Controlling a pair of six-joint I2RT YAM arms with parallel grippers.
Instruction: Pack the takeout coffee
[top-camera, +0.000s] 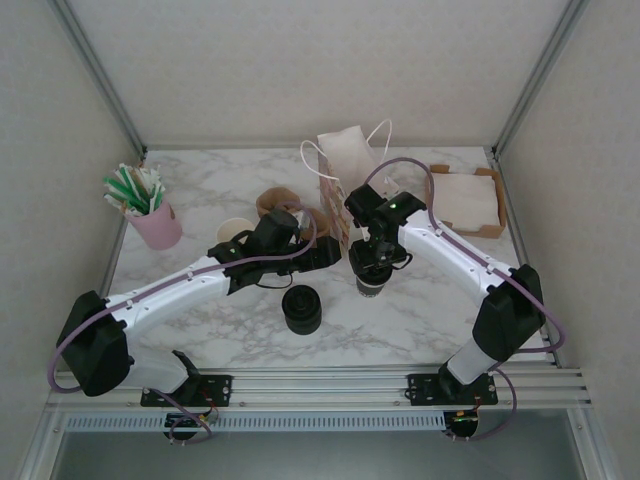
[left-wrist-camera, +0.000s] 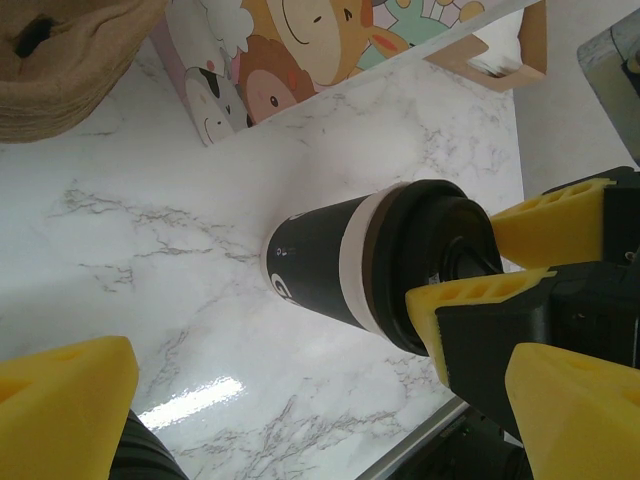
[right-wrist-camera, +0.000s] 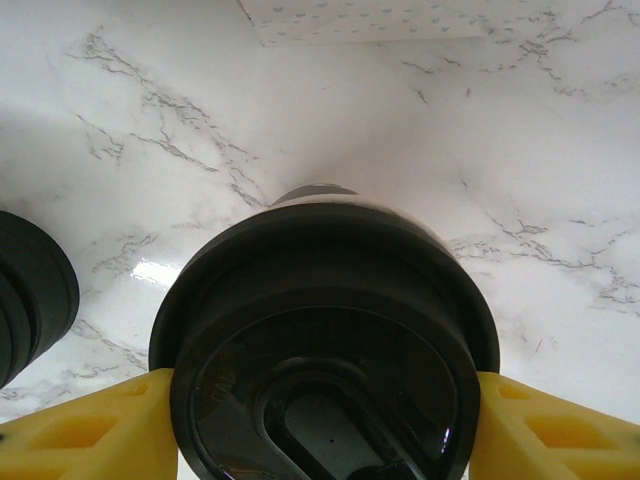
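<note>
The takeout coffee (top-camera: 371, 285) is a small cup with a dark body (left-wrist-camera: 320, 265) and a round black lid (right-wrist-camera: 325, 340), standing on the marble table near its middle. My right gripper (top-camera: 372, 266) comes down over it, and its yellow fingers (right-wrist-camera: 95, 425) press the lid's rim from both sides, shut on the cup. In the left wrist view those fingers (left-wrist-camera: 548, 225) clamp the lid. My left gripper (top-camera: 333, 250) sits just left of the cup, open and holding nothing, with its jaws (left-wrist-camera: 320, 430) wide apart.
A printed paper bag (top-camera: 345, 170) stands upright just behind the cup. A stack of black lids (top-camera: 302, 308) sits in front left. Cream cups (top-camera: 234, 229), brown carriers (top-camera: 278, 200), a pink cup of straws (top-camera: 152, 220) and a napkin box (top-camera: 470, 200) line the back.
</note>
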